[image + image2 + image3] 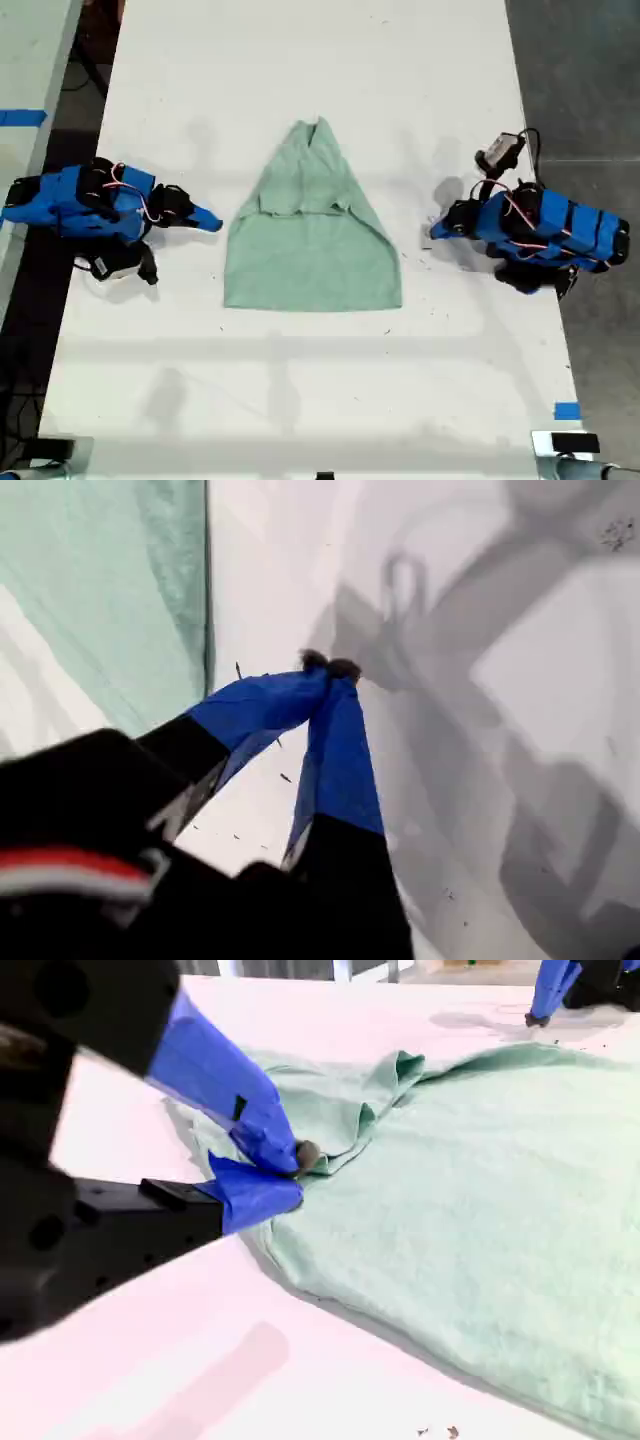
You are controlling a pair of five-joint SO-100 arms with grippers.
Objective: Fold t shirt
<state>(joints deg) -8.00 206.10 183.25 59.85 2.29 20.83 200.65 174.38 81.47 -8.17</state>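
The pale mint-green t shirt [310, 250] lies flat at the middle of the white table [300, 400], narrow end toward the far side, with its sleeves folded in. My second gripper [212, 222] rests at the exterior view's left, tips shut and empty just short of the shirt's edge. In the second wrist view this gripper [295, 1170] sits close to the t shirt [480, 1210] beside a folded flap. My first gripper [437, 230], at the exterior view's right, is shut on nothing over bare table. The first wrist view shows its tips [330, 665] together, apart from the t shirt [90, 580].
Blue tape [566, 410] marks the table's near corner at the exterior view's right. A second table with blue tape [20, 117] stands past the exterior view's left edge. Dark floor [590, 80] borders the table at the exterior view's right.
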